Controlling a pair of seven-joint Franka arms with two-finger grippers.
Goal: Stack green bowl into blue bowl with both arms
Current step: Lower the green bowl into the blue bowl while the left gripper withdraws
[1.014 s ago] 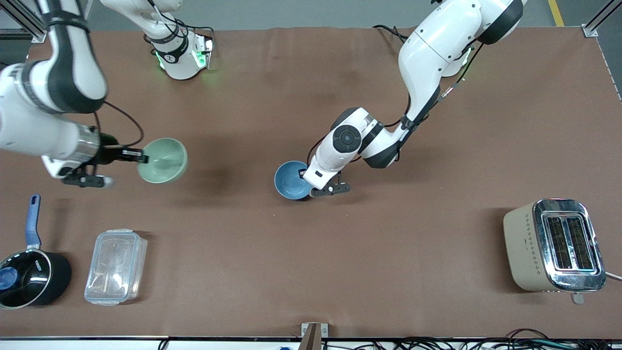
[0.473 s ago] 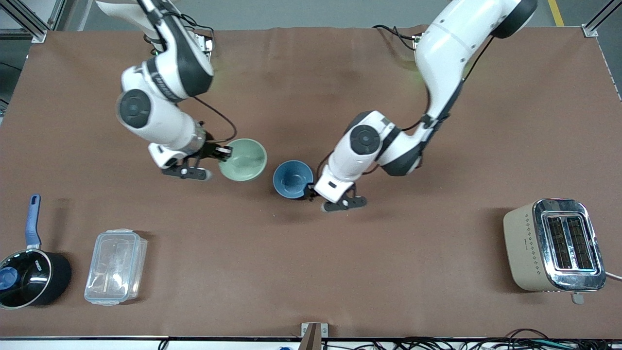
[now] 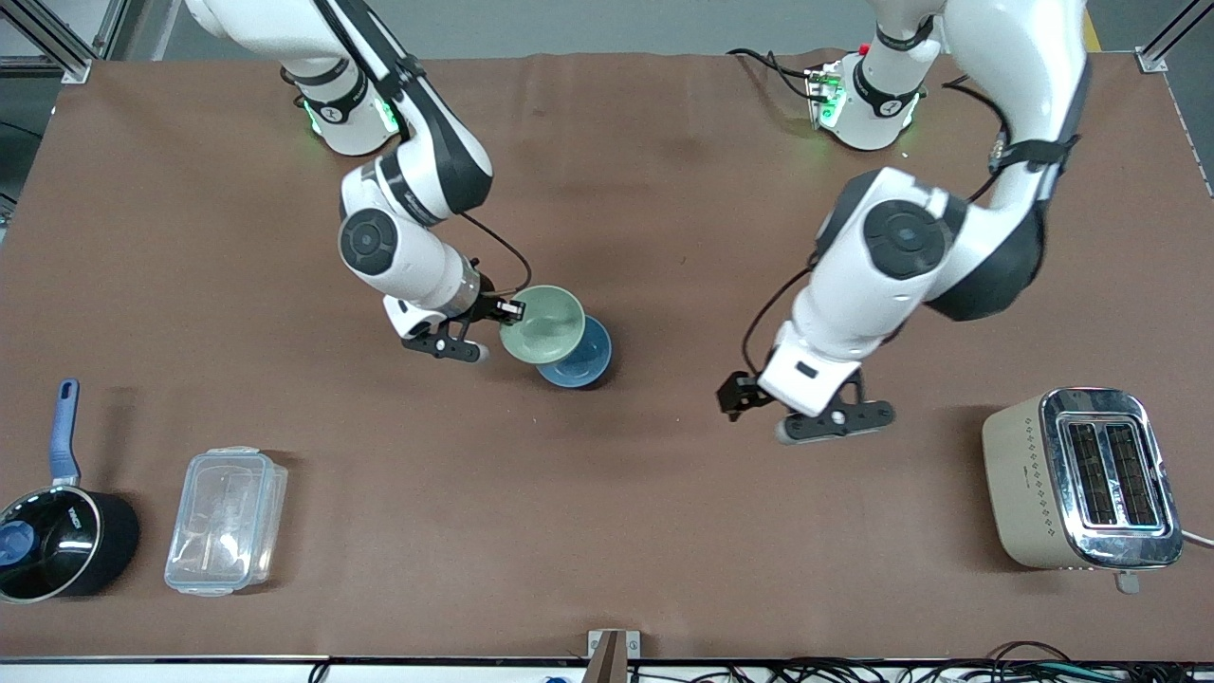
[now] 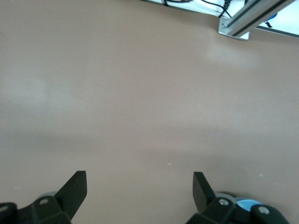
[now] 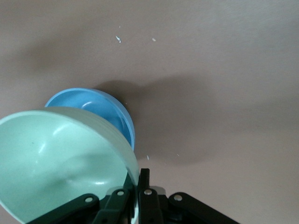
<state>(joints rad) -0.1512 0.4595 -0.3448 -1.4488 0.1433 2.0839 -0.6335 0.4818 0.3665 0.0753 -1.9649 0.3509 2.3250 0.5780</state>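
Note:
The blue bowl stands on the brown table near its middle. My right gripper is shut on the rim of the green bowl and holds it tilted, partly over the blue bowl. In the right wrist view the green bowl covers part of the blue bowl, and my right gripper pinches its rim. My left gripper is open and empty over bare table, away from the bowls toward the left arm's end. It also shows in the left wrist view with only table between its fingers.
A beige toaster stands at the left arm's end, near the front camera. A clear plastic box and a black saucepan with a blue handle stand at the right arm's end, near the front camera.
My right gripper carried the green bowl from the right arm's end to over the blue bowl. My left gripper let go of the blue bowl and drew back toward the toaster.

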